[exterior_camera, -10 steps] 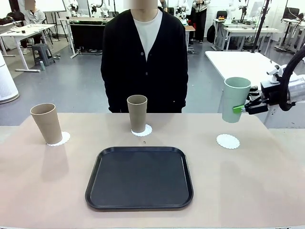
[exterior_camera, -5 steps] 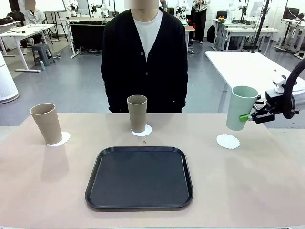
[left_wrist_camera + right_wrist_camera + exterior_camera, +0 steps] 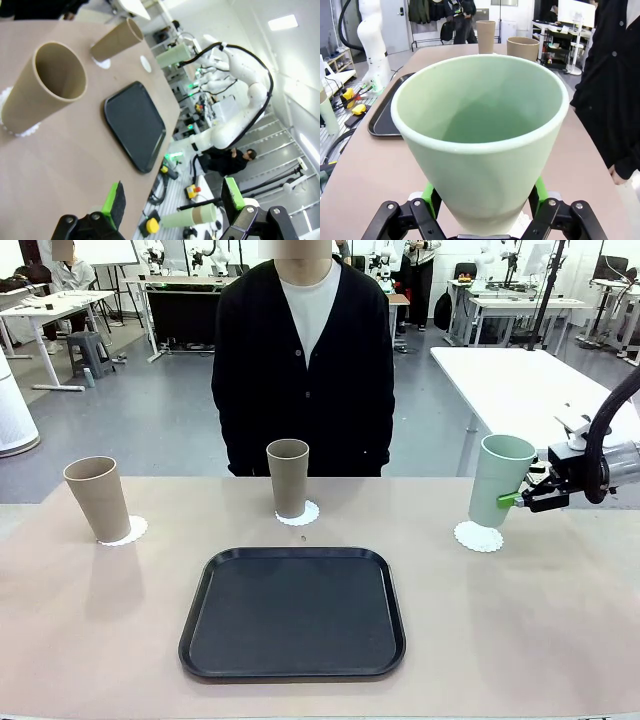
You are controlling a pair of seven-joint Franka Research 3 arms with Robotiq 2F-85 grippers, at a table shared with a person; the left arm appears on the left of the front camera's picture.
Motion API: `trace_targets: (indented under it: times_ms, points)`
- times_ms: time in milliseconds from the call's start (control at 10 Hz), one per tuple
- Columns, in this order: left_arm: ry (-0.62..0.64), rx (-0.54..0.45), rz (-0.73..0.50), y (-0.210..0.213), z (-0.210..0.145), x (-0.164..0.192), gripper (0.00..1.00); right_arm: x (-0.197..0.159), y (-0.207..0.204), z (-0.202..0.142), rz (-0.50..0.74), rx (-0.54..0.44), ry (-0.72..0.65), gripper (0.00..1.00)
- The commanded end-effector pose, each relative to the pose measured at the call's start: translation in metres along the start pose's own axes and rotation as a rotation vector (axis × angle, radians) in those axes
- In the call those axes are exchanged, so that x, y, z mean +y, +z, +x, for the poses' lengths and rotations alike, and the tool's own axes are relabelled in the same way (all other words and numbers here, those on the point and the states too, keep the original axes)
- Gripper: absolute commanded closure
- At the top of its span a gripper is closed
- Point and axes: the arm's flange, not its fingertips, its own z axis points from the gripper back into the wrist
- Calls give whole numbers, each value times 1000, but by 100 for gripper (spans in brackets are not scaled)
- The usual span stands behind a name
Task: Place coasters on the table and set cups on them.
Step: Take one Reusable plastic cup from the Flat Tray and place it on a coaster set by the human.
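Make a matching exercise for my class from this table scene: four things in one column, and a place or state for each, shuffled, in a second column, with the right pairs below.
Column 1
1. mint green cup
2. black tray
3. middle tan cup
4. left gripper

Column 2
A. lies bare at the centre of the table
B. stands on a coaster in front of the person
C. jaws open, holding nothing
D. gripped by the right gripper, base at the right-hand coaster

Pairs: 1-D, 2-A, 3-B, 4-C
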Motion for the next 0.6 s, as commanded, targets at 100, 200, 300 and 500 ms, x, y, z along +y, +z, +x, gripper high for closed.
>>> trace_targets:
  times_ms: [100, 200, 300, 500]
  points:
    - [0, -5, 3, 0, -1, -2, 0, 3, -3, 19, -50, 31, -19, 17]
    - [0, -5, 3, 0, -1, -2, 0, 0, 0, 2, 0, 1, 4, 17]
    - [0, -5, 3, 0, -1, -2, 0, 0, 0, 2, 0, 1, 4, 17]
    - [0, -5, 3, 0, -1, -2, 0, 0, 0, 2, 0, 1, 4, 17]
